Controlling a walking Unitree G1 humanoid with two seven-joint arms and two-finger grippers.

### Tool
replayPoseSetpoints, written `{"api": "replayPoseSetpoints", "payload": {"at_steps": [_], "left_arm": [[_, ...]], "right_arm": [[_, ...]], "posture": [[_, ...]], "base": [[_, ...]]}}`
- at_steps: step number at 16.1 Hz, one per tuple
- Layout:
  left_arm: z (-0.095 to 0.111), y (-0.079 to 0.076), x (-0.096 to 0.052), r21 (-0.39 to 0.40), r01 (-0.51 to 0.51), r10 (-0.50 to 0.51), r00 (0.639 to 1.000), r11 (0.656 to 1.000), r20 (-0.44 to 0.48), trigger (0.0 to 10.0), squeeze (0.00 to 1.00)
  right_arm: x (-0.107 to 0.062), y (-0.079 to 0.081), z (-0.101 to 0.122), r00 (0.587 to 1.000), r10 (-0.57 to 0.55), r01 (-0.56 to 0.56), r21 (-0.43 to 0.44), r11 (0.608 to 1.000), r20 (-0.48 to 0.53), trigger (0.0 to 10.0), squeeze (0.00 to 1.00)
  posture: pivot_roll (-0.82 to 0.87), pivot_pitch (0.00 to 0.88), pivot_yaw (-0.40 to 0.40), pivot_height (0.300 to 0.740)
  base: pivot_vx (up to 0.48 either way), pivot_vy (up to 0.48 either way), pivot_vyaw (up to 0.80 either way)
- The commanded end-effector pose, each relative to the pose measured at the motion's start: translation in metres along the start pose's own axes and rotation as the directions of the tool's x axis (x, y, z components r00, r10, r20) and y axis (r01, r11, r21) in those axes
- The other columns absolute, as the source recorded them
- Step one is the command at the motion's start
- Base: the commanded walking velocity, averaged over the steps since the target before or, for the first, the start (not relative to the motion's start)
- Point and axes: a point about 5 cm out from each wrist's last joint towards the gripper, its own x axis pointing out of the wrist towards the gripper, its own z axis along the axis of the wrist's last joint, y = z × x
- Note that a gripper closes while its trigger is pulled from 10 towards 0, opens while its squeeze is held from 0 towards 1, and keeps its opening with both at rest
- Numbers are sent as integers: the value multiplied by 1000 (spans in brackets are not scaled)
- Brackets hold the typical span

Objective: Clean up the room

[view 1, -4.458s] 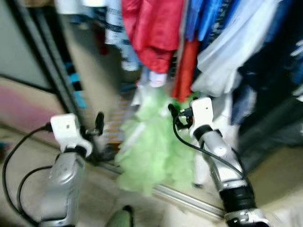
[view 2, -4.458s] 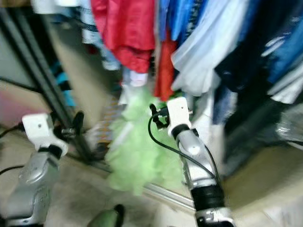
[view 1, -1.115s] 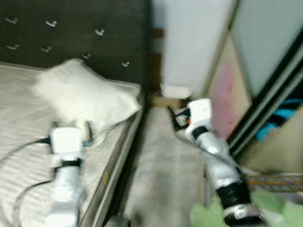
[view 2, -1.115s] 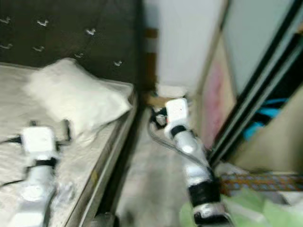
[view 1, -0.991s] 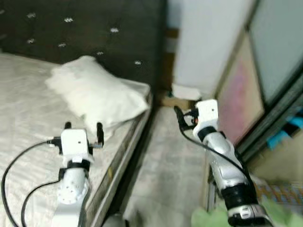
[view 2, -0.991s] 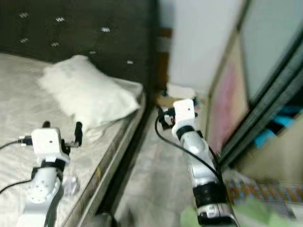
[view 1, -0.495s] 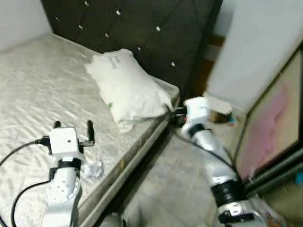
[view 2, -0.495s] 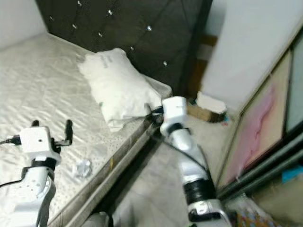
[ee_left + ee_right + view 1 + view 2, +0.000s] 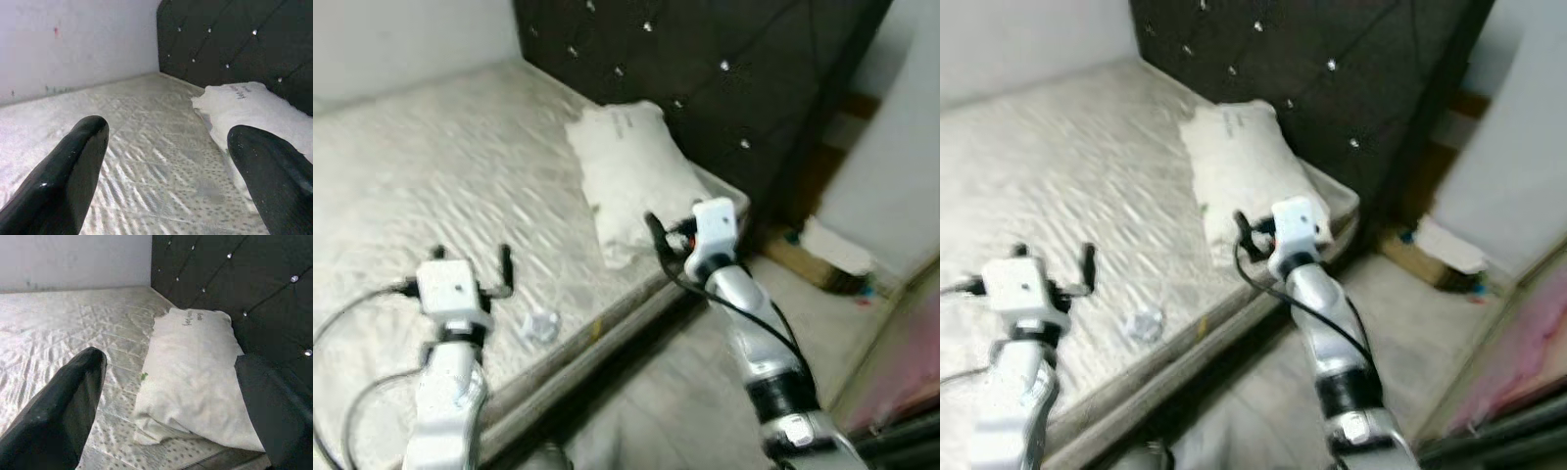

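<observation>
A bed with a white quilted mattress point(image 9: 431, 176) lies before me, with a white pillow point(image 9: 631, 171) at its head. Near the mattress's edge rests a small crumpled white wad point(image 9: 540, 326). My left gripper point(image 9: 472, 259) is open over the mattress, just left of the wad. My right gripper point(image 9: 664, 233) is open over the bed's corner, close to the pillow's near end. In the left wrist view the left gripper point(image 9: 168, 132) has bare mattress and the pillow point(image 9: 254, 105) beyond it. The right gripper point(image 9: 171, 361) looks onto the pillow point(image 9: 195, 362).
A dark tufted headboard point(image 9: 724, 59) stands behind the pillow. A pale wall point(image 9: 401, 39) runs along the bed's far side. On the floor right of the bed sits a cardboard box point(image 9: 808, 262) with something white on it. A pink panel point(image 9: 1528, 362) leans at the far right.
The whole view has swung left, from hanging clothes and a green garment to the bed. Both grippers hold the same pose, open and holding nothing.
</observation>
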Motion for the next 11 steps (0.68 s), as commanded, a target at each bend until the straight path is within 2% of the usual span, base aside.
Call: {"api": "replayPoseSetpoints", "payload": {"at_steps": [1,11], "left_arm": [[1,4,0,3,-3,3,1000,1000,-1,10000,0],[1,0,2,-10,15,-15,1000,1000,-4,10000,0]], "right_arm": [[0,-1,1,1000,-3,3,10,1000,6,10000,0],[4,2,2,1000,14,-15,16,1000,9,10000,0]], "posture": [[-3,0,-60,740],[-4,0,-59,740]], "base": [[0,0,800],[0,0,800]]}}
